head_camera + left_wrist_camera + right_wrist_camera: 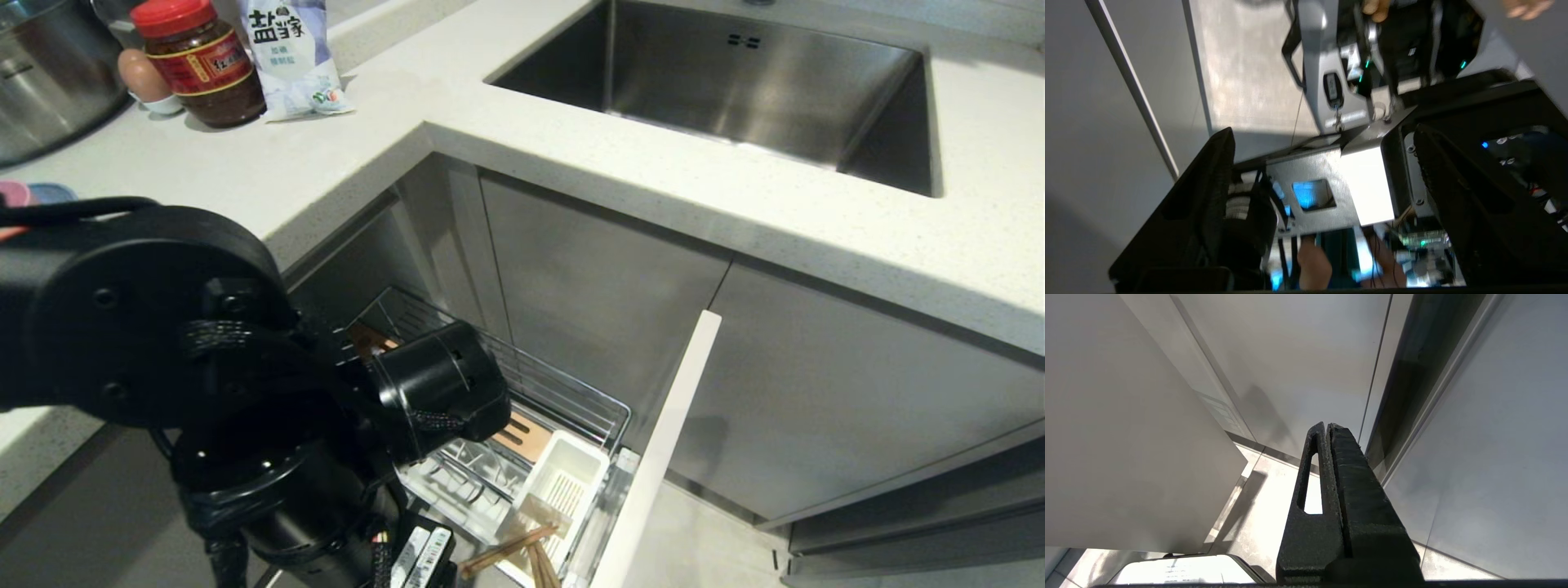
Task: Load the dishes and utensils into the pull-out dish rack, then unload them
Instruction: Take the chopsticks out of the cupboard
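Note:
The pull-out dish rack (pixel 571 400) stands drawn out below the counter, with its wooden strip (pixel 522 437) and white caddy (pixel 563 482). Light-brown chopsticks (pixel 510 549) stand in the near end of the caddy. A pink rim (pixel 12 193) and a light-blue rim (pixel 53 193) of the dishes peek out on the counter behind my left arm (pixel 204 367). That arm hangs over the rack and hides its own gripper in the head view. In the left wrist view the left gripper (pixel 1323 134) is open and empty. My right gripper (pixel 1327 426) is shut and parked by the cabinet fronts.
The rack's pale cabinet front (pixel 661 441) juts out on its right. The steel sink (pixel 735 82) is set in the counter (pixel 571 171). A red-lidded jar (pixel 200 61), a salt bag (pixel 290 53), an egg (pixel 143 77) and a steel pot (pixel 49 73) stand at the back left. A person's hand (pixel 1312 265) shows by my base.

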Motion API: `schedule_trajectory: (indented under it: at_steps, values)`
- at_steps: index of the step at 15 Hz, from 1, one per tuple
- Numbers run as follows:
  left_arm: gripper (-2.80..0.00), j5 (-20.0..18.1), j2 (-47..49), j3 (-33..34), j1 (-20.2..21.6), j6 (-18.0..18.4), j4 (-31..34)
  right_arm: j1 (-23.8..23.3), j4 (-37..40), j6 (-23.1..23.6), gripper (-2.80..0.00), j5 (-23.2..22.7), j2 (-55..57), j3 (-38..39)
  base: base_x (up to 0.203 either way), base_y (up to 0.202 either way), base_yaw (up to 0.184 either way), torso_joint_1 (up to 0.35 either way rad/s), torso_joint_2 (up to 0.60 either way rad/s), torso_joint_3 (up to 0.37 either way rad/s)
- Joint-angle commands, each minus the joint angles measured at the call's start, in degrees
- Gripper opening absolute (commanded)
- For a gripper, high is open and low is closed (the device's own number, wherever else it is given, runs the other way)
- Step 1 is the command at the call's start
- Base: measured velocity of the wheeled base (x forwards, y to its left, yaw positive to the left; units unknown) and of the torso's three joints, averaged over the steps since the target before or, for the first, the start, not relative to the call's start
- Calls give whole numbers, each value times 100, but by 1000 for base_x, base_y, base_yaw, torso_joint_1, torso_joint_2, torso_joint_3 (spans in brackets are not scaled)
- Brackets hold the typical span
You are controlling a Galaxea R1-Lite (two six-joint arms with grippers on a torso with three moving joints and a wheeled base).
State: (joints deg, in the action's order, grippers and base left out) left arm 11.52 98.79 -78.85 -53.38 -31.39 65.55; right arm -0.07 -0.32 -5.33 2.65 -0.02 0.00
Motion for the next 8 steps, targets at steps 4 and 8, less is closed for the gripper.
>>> schedule_trajectory:
  at_steps: [4, 8]
  values:
    - [0, -1252, 891, -410, 431, 913, 796, 7, -4, -3, -280, -1, -24, 0, 0, 0, 0, 0, 0, 0]
    - [0, -1420, 1493, -536, 657, 995, 875, -1, -4, -3, -280, -1, -24, 0, 0, 0, 0, 0, 0, 0]
